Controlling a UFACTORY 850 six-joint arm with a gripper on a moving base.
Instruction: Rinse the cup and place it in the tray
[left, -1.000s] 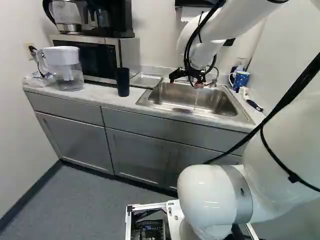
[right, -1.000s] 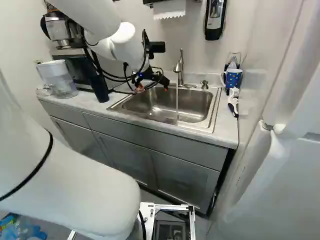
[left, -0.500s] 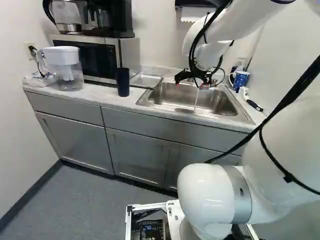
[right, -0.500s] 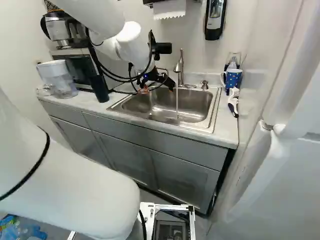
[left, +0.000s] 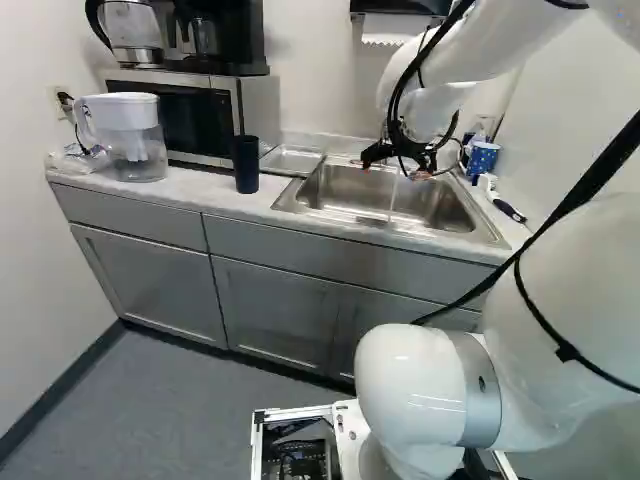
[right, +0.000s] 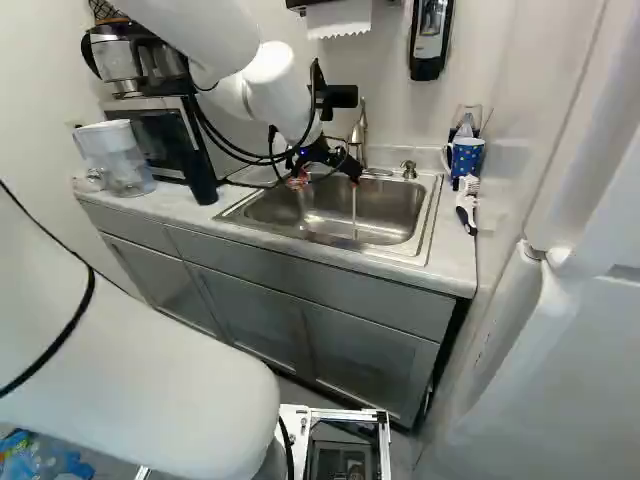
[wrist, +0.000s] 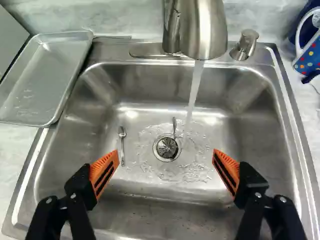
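A run of gray paneled cabinets carries a pale marbled countertop, while a white jointed robot arm reaches above it. A silver-and-black microwave sits at the left of the left base view, farther along the counter from the rectangular stainless-steel sink. A shallow silver metal tray lies beside the basin. Over the basin hangs the black gripper with orange pads, its two fingers spread wide apart. A tall dark cylindrical tumbler stands upright near the microwave; a blue ceramic mug with colored dots stands on the counter at the sink's other side. Which is the cup to be rinsed cannot be told. The brushed-metal faucet pours water near the drain, with a small metal spoon lying nearby.
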